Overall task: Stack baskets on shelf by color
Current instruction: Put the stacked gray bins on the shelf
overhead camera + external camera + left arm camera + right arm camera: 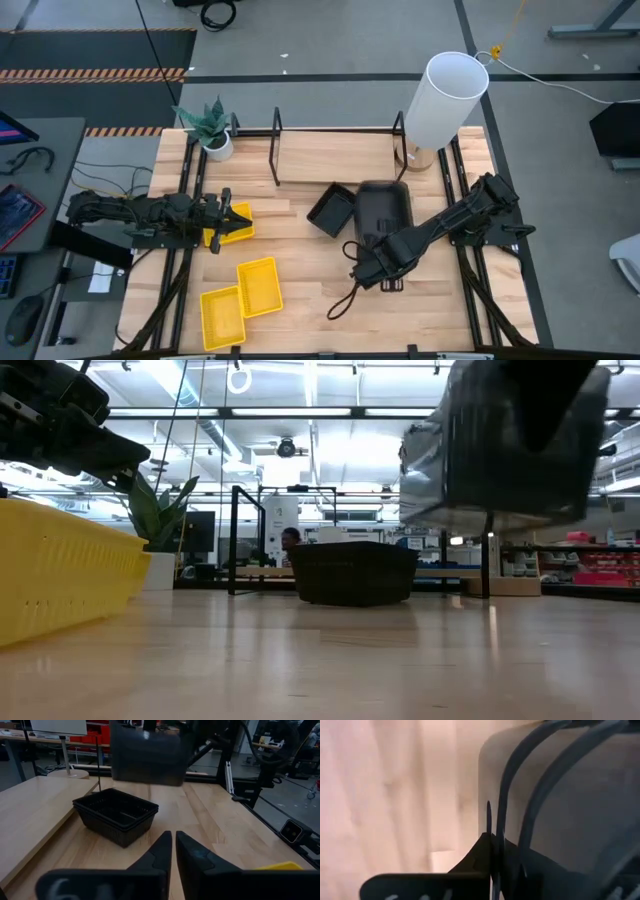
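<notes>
The wooden surface [300, 250] carries a long pale shelf [330, 150] with thin black uprights at its 12 o'clock edge. A smooth dark grey basket [385, 210] with rounded corners hangs lifted above the surface, its rim clenched in the right gripper [375, 262] at its 6 o'clock end. At its 9 o'clock sit small black perforated baskets [331, 210], nested. Three yellow baskets lie toward 8 o'clock; the left gripper [228, 222], jaws pressed together holding nothing, hovers over one [232, 226].
</notes>
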Robot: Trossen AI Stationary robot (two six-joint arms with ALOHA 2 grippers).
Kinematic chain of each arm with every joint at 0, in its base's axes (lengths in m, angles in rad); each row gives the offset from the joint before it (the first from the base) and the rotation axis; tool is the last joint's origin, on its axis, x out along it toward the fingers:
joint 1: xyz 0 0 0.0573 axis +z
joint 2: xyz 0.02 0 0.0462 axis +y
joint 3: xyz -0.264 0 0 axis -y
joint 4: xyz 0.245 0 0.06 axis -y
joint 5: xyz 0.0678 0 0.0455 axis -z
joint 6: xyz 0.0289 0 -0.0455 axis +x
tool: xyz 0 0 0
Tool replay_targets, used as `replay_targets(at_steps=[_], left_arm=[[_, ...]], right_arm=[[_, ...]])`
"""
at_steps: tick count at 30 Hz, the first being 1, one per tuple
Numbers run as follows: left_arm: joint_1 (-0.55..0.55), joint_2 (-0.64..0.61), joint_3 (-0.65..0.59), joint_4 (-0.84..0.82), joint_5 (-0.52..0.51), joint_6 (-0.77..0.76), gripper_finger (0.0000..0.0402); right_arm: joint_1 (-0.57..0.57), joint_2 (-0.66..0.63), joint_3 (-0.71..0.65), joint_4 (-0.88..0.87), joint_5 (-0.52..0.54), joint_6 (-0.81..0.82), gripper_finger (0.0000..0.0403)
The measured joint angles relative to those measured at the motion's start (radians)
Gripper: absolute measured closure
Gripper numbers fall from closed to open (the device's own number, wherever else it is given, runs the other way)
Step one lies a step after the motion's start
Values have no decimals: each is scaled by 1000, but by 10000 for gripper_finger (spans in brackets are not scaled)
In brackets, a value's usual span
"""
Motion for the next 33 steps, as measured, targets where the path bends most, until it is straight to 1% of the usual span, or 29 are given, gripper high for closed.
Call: replay_targets(at_steps=[2, 5, 9, 13, 17, 23, 27, 31, 33], left_arm=[[0, 0, 0, 0, 0, 0, 373], [0, 0, 0, 0, 0, 0, 370], [0, 0, 0, 0, 0, 0, 364], [0, 0, 0, 0, 0, 0, 364], [0, 0, 0, 0, 0, 0, 368], [0, 0, 0, 0, 0, 0, 374], [0, 0, 0, 0, 0, 0, 370], [0, 0, 0, 0, 0, 0, 365], [0, 0, 0, 0, 0, 0, 366]], right_arm=[[-8, 0, 25, -51, 49, -24, 388], [-30, -1, 41, -101, 130, -104, 388], [-82, 0, 42, -95, 213, -250, 387], [-174, 0, 42, -97, 242, -290, 387], [-277, 0, 42, -96, 244, -337, 387], [-429, 0, 42, -82, 199, -445, 387], [-516, 0, 18, -10, 176, -546, 387], [-588, 0, -22, 52, 111, -625, 387], [-616, 0, -37, 63, 111, -654, 386]])
